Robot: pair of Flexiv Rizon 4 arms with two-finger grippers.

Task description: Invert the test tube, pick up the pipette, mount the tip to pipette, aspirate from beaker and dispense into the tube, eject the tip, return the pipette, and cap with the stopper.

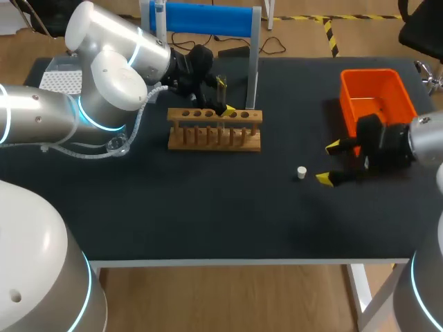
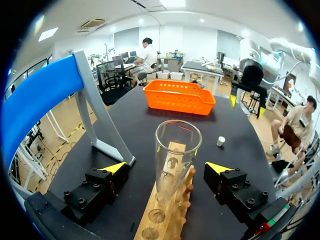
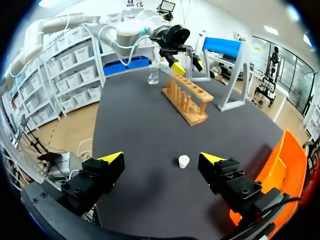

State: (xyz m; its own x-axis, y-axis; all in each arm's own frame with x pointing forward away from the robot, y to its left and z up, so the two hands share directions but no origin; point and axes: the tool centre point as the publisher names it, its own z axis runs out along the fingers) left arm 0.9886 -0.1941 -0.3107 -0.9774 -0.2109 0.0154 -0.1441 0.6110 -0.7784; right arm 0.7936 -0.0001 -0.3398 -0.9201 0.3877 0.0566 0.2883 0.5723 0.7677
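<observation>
**Upper centre of the head view:** the test tube [image 2: 175, 150] stands mouth-up in the wooden rack [image 1: 214, 135], between the spread fingers of the left gripper [image 2: 166, 167], which touch neither side. The inversion step appears complete. Fetching the stopper comes next, and the blue-topped stand [image 1: 208, 19] crowds the way behind.

**Right centre:** the right gripper [image 1: 329, 162], also spread, faces the stopper [image 1: 301, 172], beside the orange basket [image 1: 367, 72].

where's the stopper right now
In the head view the stopper lies on the table to the right of the wooden rack, just ahead of the open right hand and not touching it.
</observation>
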